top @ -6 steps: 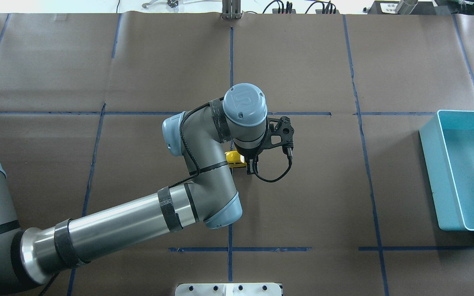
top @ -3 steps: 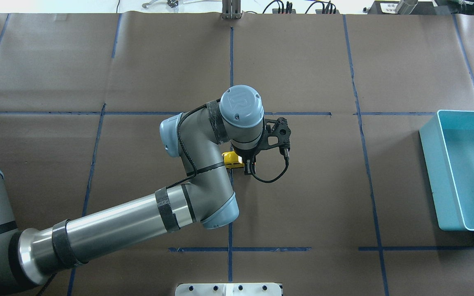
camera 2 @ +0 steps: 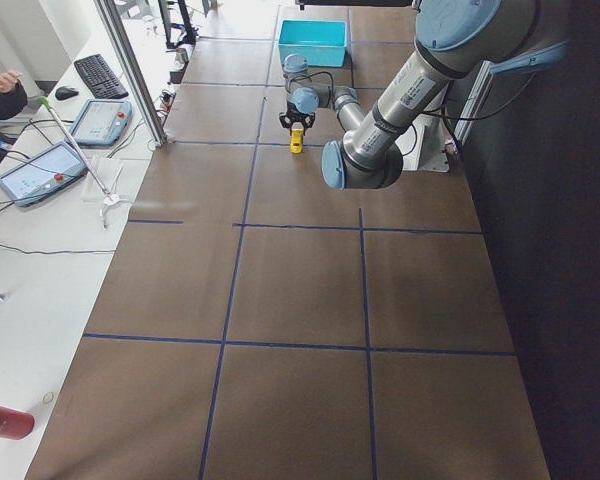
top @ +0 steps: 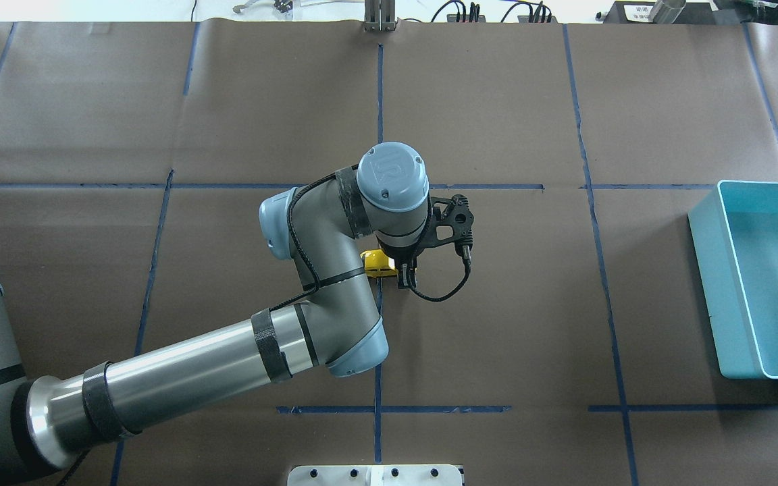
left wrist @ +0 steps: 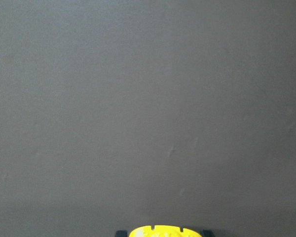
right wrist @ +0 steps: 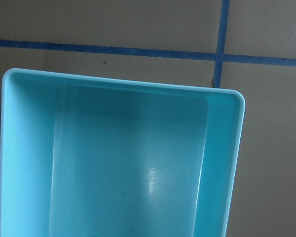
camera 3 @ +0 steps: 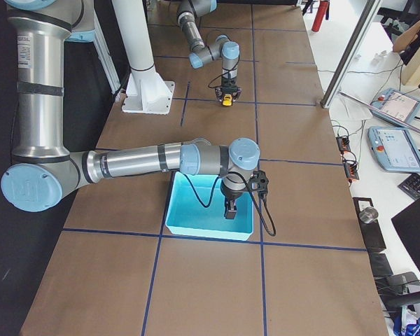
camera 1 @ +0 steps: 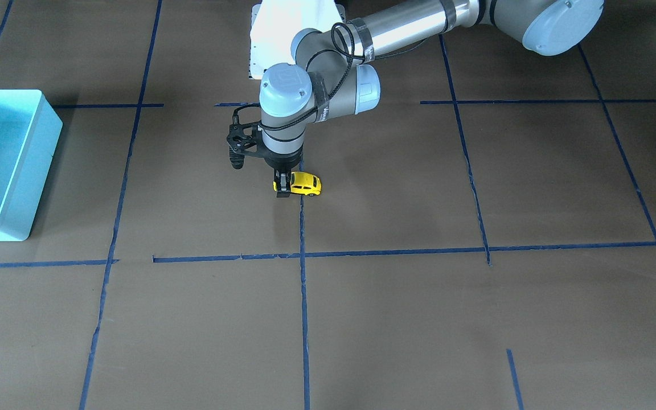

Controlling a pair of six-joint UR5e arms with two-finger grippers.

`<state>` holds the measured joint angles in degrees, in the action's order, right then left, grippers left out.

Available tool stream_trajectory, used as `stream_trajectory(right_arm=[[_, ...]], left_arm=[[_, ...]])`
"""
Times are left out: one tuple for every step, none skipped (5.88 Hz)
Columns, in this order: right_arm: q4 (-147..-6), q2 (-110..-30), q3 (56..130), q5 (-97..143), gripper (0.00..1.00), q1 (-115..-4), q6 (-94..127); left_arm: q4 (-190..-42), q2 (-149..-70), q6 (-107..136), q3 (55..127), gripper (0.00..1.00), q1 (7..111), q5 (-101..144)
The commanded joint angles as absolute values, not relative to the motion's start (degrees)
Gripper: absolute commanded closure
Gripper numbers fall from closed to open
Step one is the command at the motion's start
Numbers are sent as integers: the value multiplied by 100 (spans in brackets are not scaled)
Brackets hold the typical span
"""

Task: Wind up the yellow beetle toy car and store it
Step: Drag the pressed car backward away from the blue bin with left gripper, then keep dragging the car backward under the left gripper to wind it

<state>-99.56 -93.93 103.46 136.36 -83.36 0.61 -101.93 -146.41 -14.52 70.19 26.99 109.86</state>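
Note:
The yellow beetle toy car stands on its wheels on the brown table near the centre cross of blue tape. My left gripper points straight down and is shut on one end of it. From overhead, the wrist covers most of the car, and the left gripper shows just below the wrist. In the left wrist view only a yellow sliver of the car shows at the bottom edge. My right gripper hangs over the turquoise bin; I cannot tell if it is open or shut.
The turquoise bin sits at the table's right end and holds nothing in its visible part. Blue tape lines divide the brown table cover. The robot's white base is at the near edge.
The left arm has shifted a little to the left, carrying the yellow car with it along the table. The grip has not changed.

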Motion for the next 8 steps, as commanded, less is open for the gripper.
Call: stream_trajectory(right_arm=[[-9949, -9352, 10336, 13623, 0, -8332, 87], [-9949, -9352, 10345, 13632, 0, -8332, 97], [-9941, -9343, 10371, 13649, 0, -8332, 79], [-9949, -9195, 10371, 13667, 0, -8332, 53], [-9958, -9159, 10336, 13650, 0, -8332, 105], [-9984, -9167, 10197, 13623, 0, -8332, 105], [-10010, -9228, 9847, 13614, 0, -8341, 105], [-10011, -9237, 9722, 13597, 0, -8428, 105]], left_arm=[[-10195, -14590, -1450, 7040, 98, 2698, 10986], [-10195, -14494, -1450, 7144, 98, 2698, 10986], [-10195, -14458, -1450, 7215, 98, 2698, 10986], [-10195, -14371, -1459, 7303, 98, 2698, 10986], [-10195, -14309, -1459, 7356, 98, 2698, 10986], [-10204, -14265, -1459, 7409, 98, 2698, 10986], [-10204, -14247, -1459, 7435, 98, 2698, 10986], [-10204, -14177, -1459, 7505, 98, 2698, 10986]])
